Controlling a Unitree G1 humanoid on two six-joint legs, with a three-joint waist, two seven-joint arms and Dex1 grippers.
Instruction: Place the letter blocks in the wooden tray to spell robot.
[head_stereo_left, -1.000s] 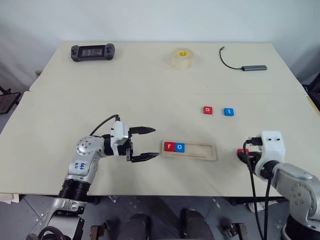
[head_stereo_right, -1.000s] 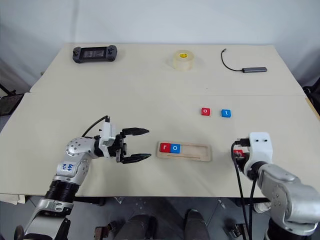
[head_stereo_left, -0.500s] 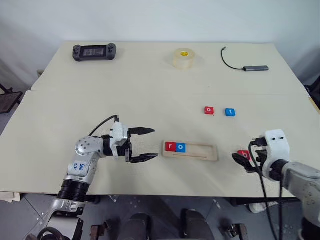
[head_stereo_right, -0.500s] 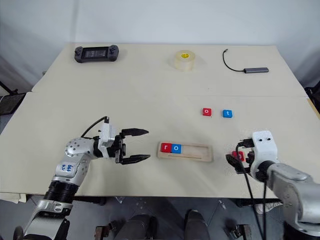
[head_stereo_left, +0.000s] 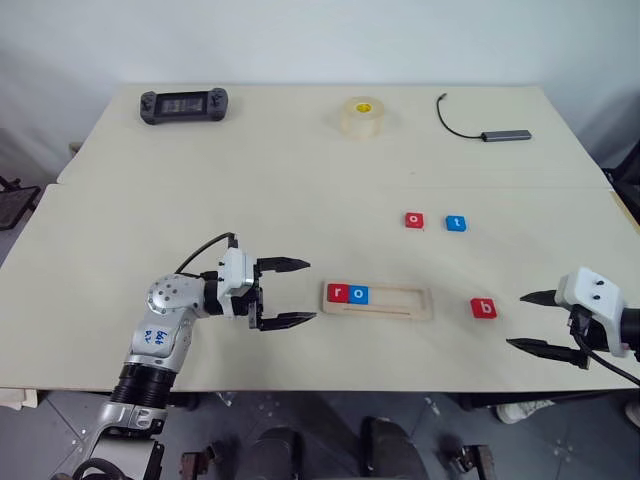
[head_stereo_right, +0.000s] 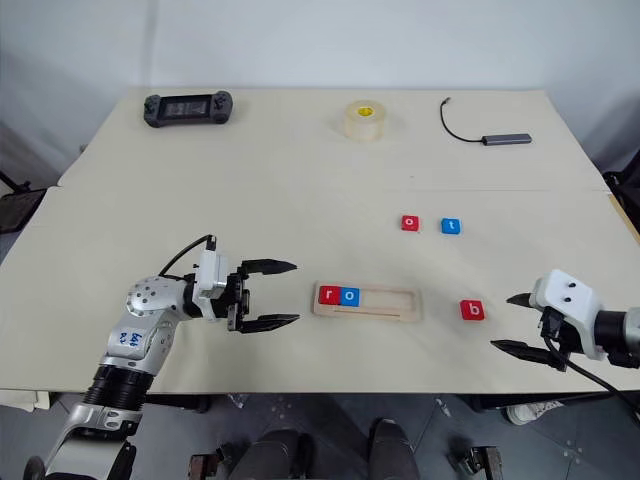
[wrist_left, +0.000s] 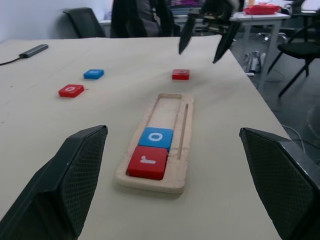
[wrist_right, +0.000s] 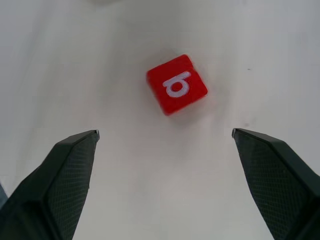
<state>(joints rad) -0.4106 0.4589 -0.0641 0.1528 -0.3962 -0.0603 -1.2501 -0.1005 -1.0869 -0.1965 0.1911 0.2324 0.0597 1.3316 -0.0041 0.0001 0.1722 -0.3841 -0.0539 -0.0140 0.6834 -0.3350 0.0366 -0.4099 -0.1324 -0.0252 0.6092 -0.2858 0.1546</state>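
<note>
Left eye view: the right gripper (head_stereo_left: 545, 320) is hanging wide open and empty at the table's (head_stereo_left: 200, 190) near right edge, the red b block (head_stereo_left: 484, 308) lying just off its fingertips toward the wooden tray (head_stereo_left: 379, 300). The left gripper (head_stereo_left: 287, 292) is also gaping, empty, pointing at the tray's near end just beyond its tips. The red r block (head_stereo_left: 338, 293) and blue o block (head_stereo_left: 360, 295) are sitting in the tray's first two slots. Step in hand, judging by that: b goes third. Next move is likely calling for a regrip on b and a carry to the slot touching the blue o. The red o block (head_stereo_left: 414, 220) and blue t block (head_stereo_left: 456, 224) are waiting well beyond the right gripper, far side of the tray.

Left wrist view: fingers (wrist_left: 65, 175) are standing wide apart, tray straight ahead between them.

Right wrist view: fingertips (wrist_right: 70, 165) are spread wide, b lying ahead between them, rotated, untouched.

Surface: pale beige table with a seam running across. A game controller (head_stereo_left: 184, 103), tape roll (head_stereo_left: 364, 116) and cabled USB hub (head_stereo_left: 505, 134) are sitting along the far edge, by a white wall. Office chairs (wrist_left: 85, 22) are showing in the left wrist view.
</note>
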